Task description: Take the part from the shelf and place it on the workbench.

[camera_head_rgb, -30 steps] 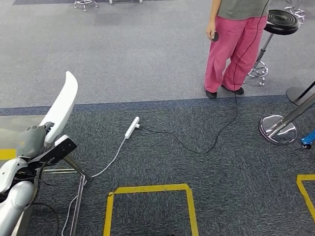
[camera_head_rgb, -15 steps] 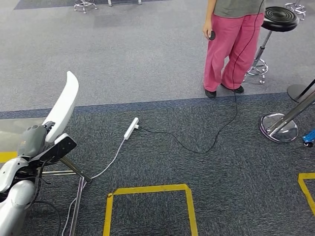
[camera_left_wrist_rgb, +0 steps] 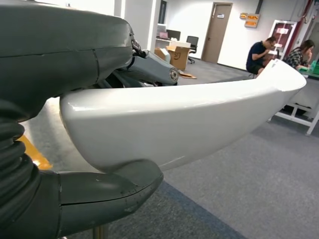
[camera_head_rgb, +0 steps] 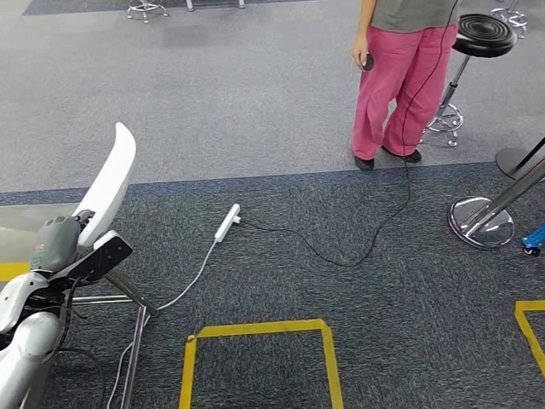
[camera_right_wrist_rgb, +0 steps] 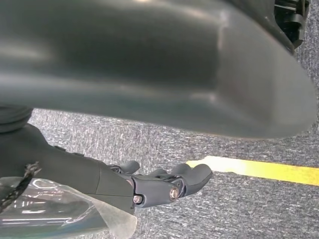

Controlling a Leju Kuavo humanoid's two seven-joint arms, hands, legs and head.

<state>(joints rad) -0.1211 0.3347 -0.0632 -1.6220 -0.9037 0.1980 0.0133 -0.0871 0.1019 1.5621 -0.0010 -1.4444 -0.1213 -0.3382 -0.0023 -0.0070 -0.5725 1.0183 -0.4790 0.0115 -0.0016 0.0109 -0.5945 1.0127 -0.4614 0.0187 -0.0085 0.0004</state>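
Since a moment ago the floor view barely shifted, my left hand (camera_head_rgb: 61,243) at nine o'clock still grasping the white part (camera_head_rgb: 109,183), right hand (camera_right_wrist_rgb: 165,181) released; carrying continues.

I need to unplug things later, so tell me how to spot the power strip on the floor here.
Start in the head view at the yellow tape square on the dark carpet. Just beyond its far left corner lies the power strip, a short white bar set at a slant. A white cable leaves its near end and a black cable its far end; nothing else on the floor joins both.
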